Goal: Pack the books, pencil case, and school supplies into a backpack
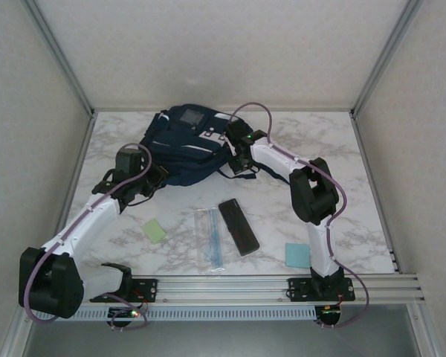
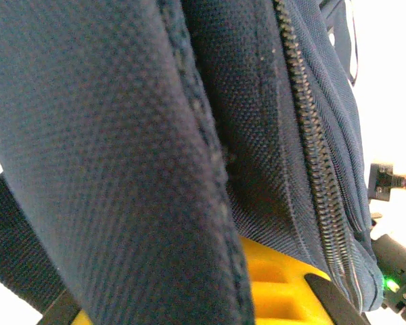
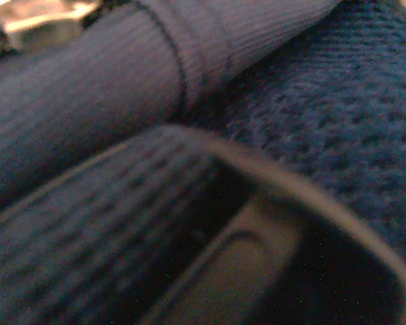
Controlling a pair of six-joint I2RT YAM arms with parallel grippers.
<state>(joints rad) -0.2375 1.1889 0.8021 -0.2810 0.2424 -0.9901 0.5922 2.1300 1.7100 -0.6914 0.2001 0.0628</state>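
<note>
tabletop: white marble pattern, with both arm bases on a rail at its near edge.
light blue pad: lies flat near the front, just beside the base of the right arm.
ruler: clear, lying lengthwise at front centre, just left of the pencil case.
pale green pad: lies flat, left of the ruler and beside the left arm.
pencil case: black, flat and slightly angled, its far end just short of the backpack.
left jaws: at the backpack's near left edge. The wrist view has navy fabric and a zipper pressed close, with a yellow part below. I cannot tell whether they are apart or together.
right jaws: together, at the backpack's right side. Blurred fabric and a ribbed strap crowd the wrist view, and I cannot tell whether any of it is pinched.
backpack: navy, lying at the back centre of the tabletop, between the ends of the two arms.
</note>
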